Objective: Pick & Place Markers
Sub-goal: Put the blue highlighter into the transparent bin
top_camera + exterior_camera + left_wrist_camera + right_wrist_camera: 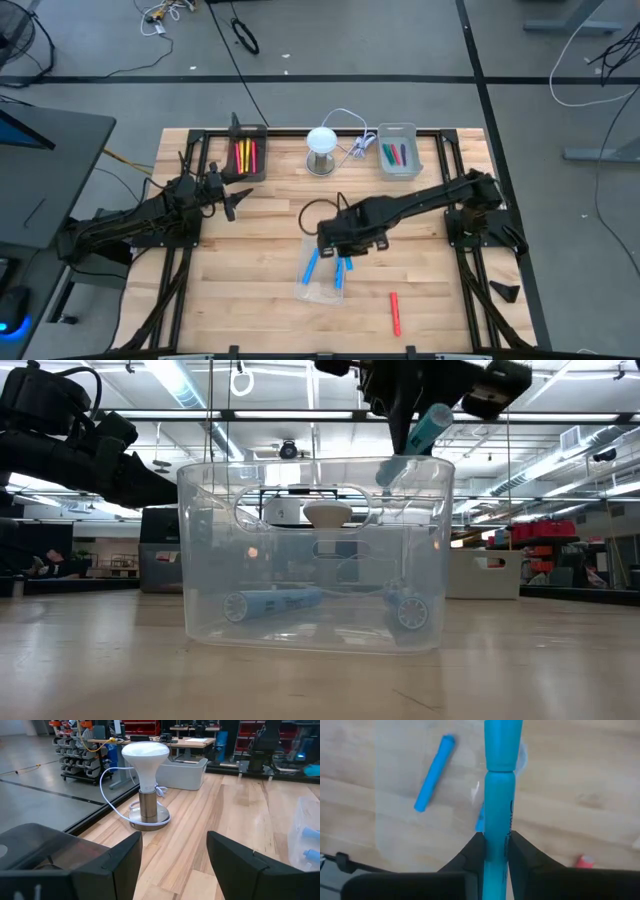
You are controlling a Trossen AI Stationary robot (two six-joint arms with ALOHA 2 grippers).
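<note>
Above the clear tray (200,560) at mid-table, a blue marker (497,795) pinched in the right gripper (493,851), tip angled down over the rim; two blue markers (272,602) lying inside; a red marker (395,312) on the wood nearby; left gripper (172,860) spread empty, facing a lamp (146,780).

My right gripper (494,851) clamps a blue marker (497,800); its upper end runs off frame. A second marker (480,817) lies mostly hidden behind it. Red marker (583,861) partly cut off.
</note>
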